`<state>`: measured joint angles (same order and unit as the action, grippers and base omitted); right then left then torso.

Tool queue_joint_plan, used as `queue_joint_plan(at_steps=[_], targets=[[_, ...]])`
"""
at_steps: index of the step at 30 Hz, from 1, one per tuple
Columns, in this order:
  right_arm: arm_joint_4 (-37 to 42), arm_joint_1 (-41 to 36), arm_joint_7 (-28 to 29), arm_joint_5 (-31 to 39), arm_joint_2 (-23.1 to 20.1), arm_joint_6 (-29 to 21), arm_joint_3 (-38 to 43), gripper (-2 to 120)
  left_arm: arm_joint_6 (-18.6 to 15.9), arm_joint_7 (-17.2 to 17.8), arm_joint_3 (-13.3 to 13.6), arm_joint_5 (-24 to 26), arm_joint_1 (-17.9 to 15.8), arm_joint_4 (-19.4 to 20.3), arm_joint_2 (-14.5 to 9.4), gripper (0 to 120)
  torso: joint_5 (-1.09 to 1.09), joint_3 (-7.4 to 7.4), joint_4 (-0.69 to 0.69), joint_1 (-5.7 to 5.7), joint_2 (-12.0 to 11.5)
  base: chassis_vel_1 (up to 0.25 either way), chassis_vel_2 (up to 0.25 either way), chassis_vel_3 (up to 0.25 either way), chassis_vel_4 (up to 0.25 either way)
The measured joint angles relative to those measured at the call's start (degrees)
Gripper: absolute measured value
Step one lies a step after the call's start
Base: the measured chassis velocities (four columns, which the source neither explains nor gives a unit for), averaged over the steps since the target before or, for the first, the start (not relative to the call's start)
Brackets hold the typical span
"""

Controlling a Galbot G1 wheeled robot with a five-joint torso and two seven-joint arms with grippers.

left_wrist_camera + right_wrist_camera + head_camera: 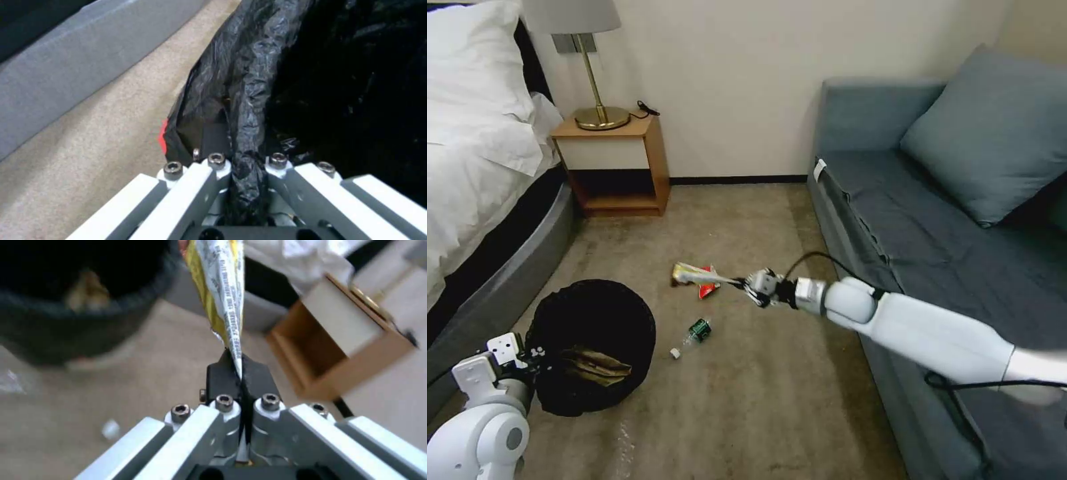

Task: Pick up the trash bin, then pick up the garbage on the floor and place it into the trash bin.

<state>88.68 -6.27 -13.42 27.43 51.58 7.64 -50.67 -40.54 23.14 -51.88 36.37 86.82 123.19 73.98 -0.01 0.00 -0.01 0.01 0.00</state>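
At the lower left of the head view, the left tool [534, 352] is clamped on the rim of the round trash bin lined with crinkled black plastic [590, 343], which holds crumpled brown paper [595, 365]. The right tool [739, 283], near the frame's centre, is pinched shut on one end of a gold-and-white bar wrapper [697, 274], held clear of the beige carpet [760, 400]. Just beneath the wrapper lies a red snack packet [709, 290]; a clear mini bottle with a green label [694, 333] lies lower, right of the bin.
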Motion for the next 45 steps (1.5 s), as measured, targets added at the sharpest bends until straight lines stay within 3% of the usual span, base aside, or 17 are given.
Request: queue_joint_plan(at_steps=[13,18,19,25,33,41,45], targets=[[-0.95,7.81,0.67,-0.07,7.34,-2.53,-14.08,0,-0.10,0.05,0.02,-0.07,0.05,0.69,0.41,2,0.00,0.00,0.01,0.00,0.00,0.000,0.000,0.000,0.000],[-1.59,9.15,0.69,-0.12,9.25,-3.48,-15.46,0,-0.11,0.04,0.08,-0.13,0.05,0.71,0.60,2,0.01,0.00,0.01,0.00,0.00,0.000,0.000,0.000,0.000],[-2.72,11.10,0.68,-0.26,12.04,-4.26,-17.01,0,-0.11,-0.01,0.42,-0.54,-0.03,0.71,0.87,2,0.00,0.00,0.01,-0.01,0.00,0.000,0.000,0.000,0.000],[-3.79,16.97,0.03,-0.15,17.28,-5.88,-20.73,0,-0.12,-0.26,0.98,-1.24,-0.39,0.44,1.47,2,0.00,0.00,0.02,-0.01,0.00,0.000,0.000,0.000,0.000],[-4.12,21.38,-1.67,-0.14,20.86,-7.18,-24.71,0,-0.03,-0.56,1.17,-1.76,-0.52,0.23,2.19,2,0.00,0.00,0.01,-0.01,0.01,0.000,0.000,0.000,0.000],[-7.01,22.88,-3.12,-4.35,23.86,-6.29,-26.91,0,0.09,-0.73,1.39,-2.08,-0.34,0.56,2.99,2,0.01,0.00,0.01,-0.01,0.01,0.000,0.000,0.000,0.000],[-8.96,22.67,-3.76,-10.14,25.66,-5.58,-26.88,0,0.17,-0.86,1.46,-2.34,-0.26,0.56,3.38,2,0.01,0.00,0.01,-0.01,0.01,0.000,0.000,0.000,0.000]])
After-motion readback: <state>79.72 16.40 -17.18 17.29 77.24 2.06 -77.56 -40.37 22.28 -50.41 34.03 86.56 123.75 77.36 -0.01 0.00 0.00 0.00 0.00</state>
